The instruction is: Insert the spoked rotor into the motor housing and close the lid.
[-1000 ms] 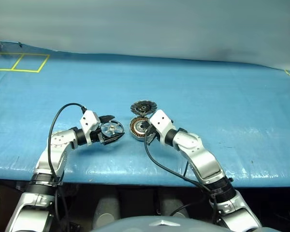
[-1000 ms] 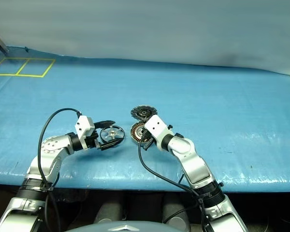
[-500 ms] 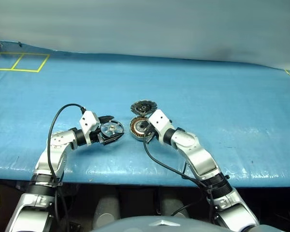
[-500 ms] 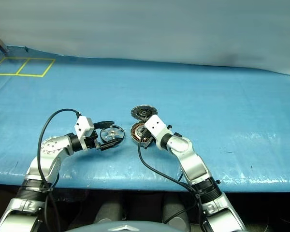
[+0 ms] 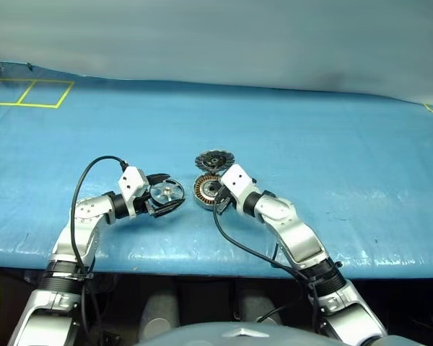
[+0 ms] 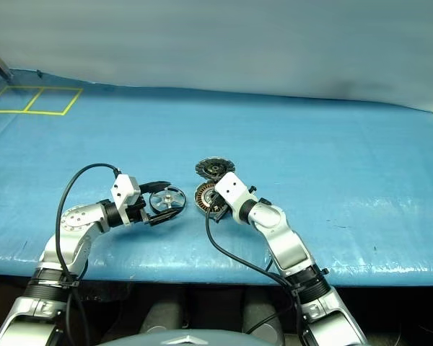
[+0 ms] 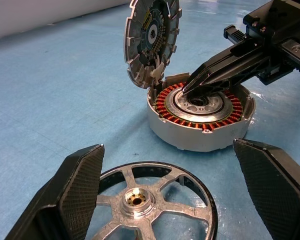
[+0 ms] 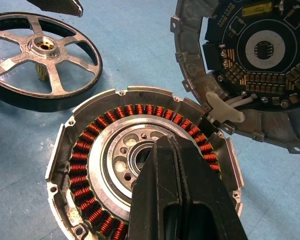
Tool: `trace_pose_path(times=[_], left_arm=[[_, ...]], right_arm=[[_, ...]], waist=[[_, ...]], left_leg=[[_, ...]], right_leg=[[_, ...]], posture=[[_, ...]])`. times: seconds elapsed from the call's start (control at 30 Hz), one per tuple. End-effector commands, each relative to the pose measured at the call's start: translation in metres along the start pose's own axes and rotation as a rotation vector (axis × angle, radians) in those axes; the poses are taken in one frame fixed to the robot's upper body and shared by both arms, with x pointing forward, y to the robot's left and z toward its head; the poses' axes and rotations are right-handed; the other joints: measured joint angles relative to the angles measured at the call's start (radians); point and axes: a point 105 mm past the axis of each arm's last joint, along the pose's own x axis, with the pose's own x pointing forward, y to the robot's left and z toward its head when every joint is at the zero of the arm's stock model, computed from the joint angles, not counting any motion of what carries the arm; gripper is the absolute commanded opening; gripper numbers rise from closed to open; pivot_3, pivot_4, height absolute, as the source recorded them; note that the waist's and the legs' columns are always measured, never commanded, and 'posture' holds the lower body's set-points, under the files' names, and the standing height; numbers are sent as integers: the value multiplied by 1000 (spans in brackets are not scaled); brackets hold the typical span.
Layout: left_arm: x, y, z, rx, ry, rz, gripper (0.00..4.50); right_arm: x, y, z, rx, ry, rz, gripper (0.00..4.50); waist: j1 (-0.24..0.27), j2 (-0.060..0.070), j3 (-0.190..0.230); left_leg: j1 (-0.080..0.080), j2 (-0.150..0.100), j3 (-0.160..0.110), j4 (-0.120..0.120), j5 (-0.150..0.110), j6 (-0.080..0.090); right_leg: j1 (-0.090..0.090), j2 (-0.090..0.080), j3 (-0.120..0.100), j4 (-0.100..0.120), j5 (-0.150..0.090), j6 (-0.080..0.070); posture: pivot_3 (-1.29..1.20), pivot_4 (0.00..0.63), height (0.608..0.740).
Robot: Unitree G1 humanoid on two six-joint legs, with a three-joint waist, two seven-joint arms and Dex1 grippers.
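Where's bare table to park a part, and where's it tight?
Bare blue table runs beyond the open lid, toward the yellow tape squares, and right of the right arm. It is crowded between the spoked rotor, framed by the left gripper, and the motor housing, where the right gripper presses in.

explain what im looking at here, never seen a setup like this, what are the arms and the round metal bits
This is a two-armed robot working at a table with a blue cover. Two pictures come from cameras in its head, looking down over both arms; the other two come from a camera on each wrist.

Each arm ends in a hand with two black fingers. The left hand is open, its fingers either side of the spoked rotor, a flat silver wheel lying on the table. The right hand is shut, its tip resting on the silver hub of the motor housing, a round cup ringed with copper windings. The lid stands tilted open at the housing's far edge, apparently joined by a small white piece.
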Motion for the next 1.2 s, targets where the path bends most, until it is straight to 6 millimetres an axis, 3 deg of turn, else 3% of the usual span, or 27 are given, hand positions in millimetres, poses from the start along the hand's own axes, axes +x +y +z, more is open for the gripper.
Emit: trace_pose_path(times=[0.03,0.13,0.23,0.53,0.87,1.2], left_arm=[[-3,3,11,36,-26,6,4500],[-4,4,11,39,-19,5,4500],[-5,5,11,44,-13,2,4500],[-12,10,10,91,61,-28,4500],[-16,16,25,16,-2,-2,4500],[-20,18,4,-93,159,26,4500]], right_arm=[[-7,-3,25,29,-101,-11,26],[-15,-3,45,49,-175,1,26],[-20,1,48,53,-187,28,26],[-31,17,36,47,-165,129,26],[-32,19,31,74,-167,109,26],[-29,19,30,76,-165,99,26]], waist=[[0,0,0],[2,0,0],[2,0,0],[2,0,1],[3,0,1],[2,-1,1]], left_leg=[[0,0,0,0,0,0],[-2,0,0,0,0,0],[-3,0,0,0,0,0],[-3,0,-1,0,0,0],[-5,0,-1,1,0,0],[-5,0,-2,1,0,0]], right_leg=[[0,0,0,0,0,0],[-2,0,0,0,0,0],[-3,0,0,0,0,0],[-3,0,0,0,0,0],[-3,0,-1,0,0,0],[-3,0,-1,0,0,0]], posture=[[0,150,740],[0,150,740],[0,150,740],[0,150,740],[0,150,740],[0,150,740]])
